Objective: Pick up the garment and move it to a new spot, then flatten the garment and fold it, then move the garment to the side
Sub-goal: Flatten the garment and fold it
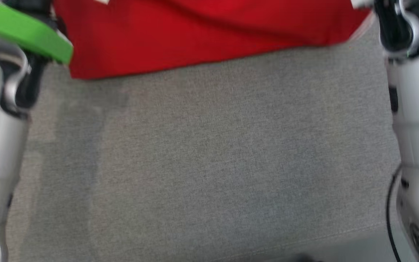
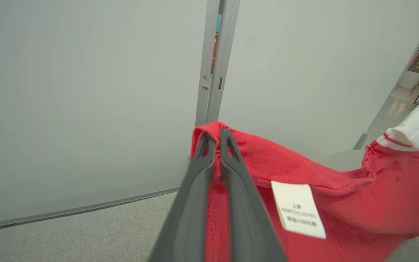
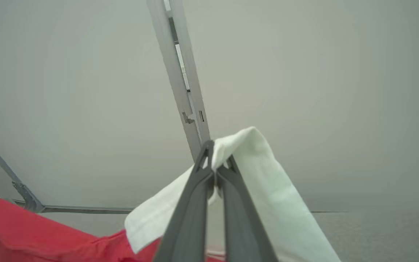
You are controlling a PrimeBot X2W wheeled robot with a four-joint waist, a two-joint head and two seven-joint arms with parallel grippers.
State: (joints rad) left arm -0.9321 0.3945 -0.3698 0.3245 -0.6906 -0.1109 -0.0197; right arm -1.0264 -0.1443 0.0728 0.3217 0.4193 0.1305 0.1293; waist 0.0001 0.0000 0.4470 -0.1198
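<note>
The left gripper (image 2: 215,136) was pinched shut on the red edge of the one garment (image 2: 344,189). One white label (image 2: 298,209) sat at 4 o'clock from its tips, with print too tiny to read. The right gripper (image 3: 218,156) was pinched shut on the garment's white sleeve (image 3: 267,178), and in the head view the garment stretched across at 12 o'clock, past the grey cloth top (image 1: 209,163).

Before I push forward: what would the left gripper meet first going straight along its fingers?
Past the red fabric garment pinched in the left gripper, the grey vertical metal post between pale wall panels lies ahead; how far is unclear.
</note>
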